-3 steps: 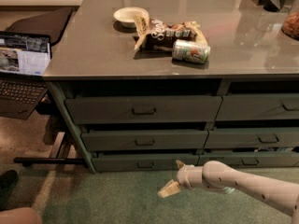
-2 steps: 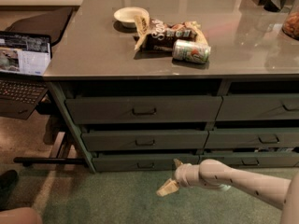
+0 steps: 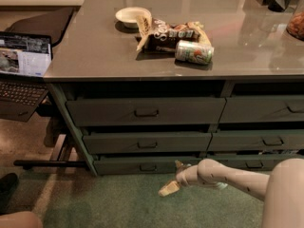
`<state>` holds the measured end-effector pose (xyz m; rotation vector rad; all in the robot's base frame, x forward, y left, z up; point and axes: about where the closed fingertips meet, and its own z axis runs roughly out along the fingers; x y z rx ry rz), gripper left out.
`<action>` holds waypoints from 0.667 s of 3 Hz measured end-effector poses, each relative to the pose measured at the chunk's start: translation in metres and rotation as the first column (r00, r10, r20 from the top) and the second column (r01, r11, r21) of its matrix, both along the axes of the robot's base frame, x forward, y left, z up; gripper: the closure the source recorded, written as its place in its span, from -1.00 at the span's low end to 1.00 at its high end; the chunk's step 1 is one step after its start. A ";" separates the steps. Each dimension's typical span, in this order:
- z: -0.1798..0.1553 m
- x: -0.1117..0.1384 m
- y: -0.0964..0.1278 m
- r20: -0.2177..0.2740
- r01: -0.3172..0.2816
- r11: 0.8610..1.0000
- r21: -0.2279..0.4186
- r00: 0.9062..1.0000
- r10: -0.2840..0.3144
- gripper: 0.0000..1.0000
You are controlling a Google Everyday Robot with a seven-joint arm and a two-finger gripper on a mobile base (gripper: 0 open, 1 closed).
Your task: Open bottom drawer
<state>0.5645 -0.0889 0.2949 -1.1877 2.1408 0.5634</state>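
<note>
1. Reaching low in front of the bench (image 3: 95, 61), the hand (image 3: 174, 177) hangs just above the green carpet (image 3: 114, 201), close before the right part of the bottom drawer (image 3: 123, 166). Its two pale fingers stand apart: one tip points up toward the drawer front, the other points down to the left. They hold nothing.
2. The step in hand seems to be the approach. The bottom drawer looks shut, or almost shut, and its small dark pull (image 3: 148, 167) is left of the hand and not yet touched.
3. The next move probably calls for a short shift to the left, so that the fingers come around the pull, then a closing and a straight draw outward. The pull is small and shallow, so a finger may slip off it.
4. The arm (image 3: 232, 177) is smooth, rounded and cream in colour.
5. The drawer front is flat, low and matt grey-green. The middle drawer (image 3: 147, 142) and the top drawer (image 3: 145, 111) above it have taller fronts with the same rectangular pulls.
6. The bench top is glossy and grey. On it lie a can (image 3: 194, 52) on its side, crinkled snack bags (image 3: 166, 31) and a small pale bowl (image 3: 131, 16).
</note>
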 end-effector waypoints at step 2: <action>-0.027 0.037 0.014 0.021 -0.015 0.999 0.046 1.000 0.014 -1.00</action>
